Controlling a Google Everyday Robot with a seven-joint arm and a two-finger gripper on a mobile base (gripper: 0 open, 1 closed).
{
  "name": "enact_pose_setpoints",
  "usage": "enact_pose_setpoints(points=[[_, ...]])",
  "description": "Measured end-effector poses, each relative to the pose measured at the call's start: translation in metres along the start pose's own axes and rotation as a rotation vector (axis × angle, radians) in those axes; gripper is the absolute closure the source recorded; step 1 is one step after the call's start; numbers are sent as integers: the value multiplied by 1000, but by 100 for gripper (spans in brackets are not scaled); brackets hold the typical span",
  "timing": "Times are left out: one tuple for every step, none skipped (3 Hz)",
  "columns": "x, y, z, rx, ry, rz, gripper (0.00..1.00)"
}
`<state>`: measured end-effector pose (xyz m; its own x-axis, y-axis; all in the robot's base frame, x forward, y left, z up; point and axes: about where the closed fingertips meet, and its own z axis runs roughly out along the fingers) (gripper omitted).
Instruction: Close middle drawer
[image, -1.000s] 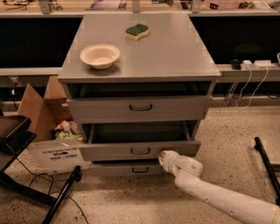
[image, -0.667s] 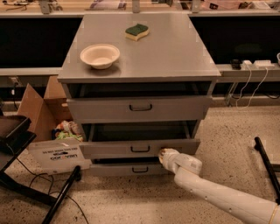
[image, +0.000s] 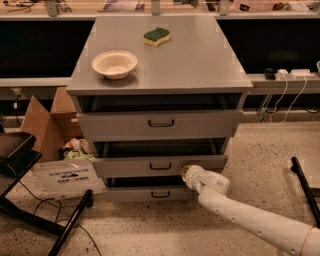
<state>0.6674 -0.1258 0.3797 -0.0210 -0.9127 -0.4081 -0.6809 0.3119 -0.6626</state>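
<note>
The middle drawer (image: 125, 166) is a grey metal drawer with a low, wide front and a small dark bail handle (image: 160, 166). It stands pulled out a little from the grey cabinet (image: 200, 65). My gripper (image: 186, 173) is at the end of the white arm (image: 250, 220) that reaches in from the lower right. Its tip is against the drawer front, just right of the handle. The top drawer (image: 115, 124) above, with a taller front, is also pulled out. The bottom drawer (image: 130, 194) sticks out slightly.
A cream bowl (image: 114, 63) and a green-and-yellow sponge (image: 156, 36) lie on the cabinet top. A cardboard box (image: 50, 132) with a white sign (image: 67, 176) stands at the left. Black stand legs (image: 45, 225) and cables lie on the floor at left. A black bar (image: 305, 187) is at the right.
The middle drawer's front seems to sit slightly further in than a second ago, with the gripper still against it. Nothing else has moved.
</note>
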Motion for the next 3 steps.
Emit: enact_pose_setpoints(points=[[-1, -11, 6, 14, 2, -14, 99], [-1, -11, 6, 14, 2, -14, 77], [-1, -11, 6, 14, 2, -14, 53]])
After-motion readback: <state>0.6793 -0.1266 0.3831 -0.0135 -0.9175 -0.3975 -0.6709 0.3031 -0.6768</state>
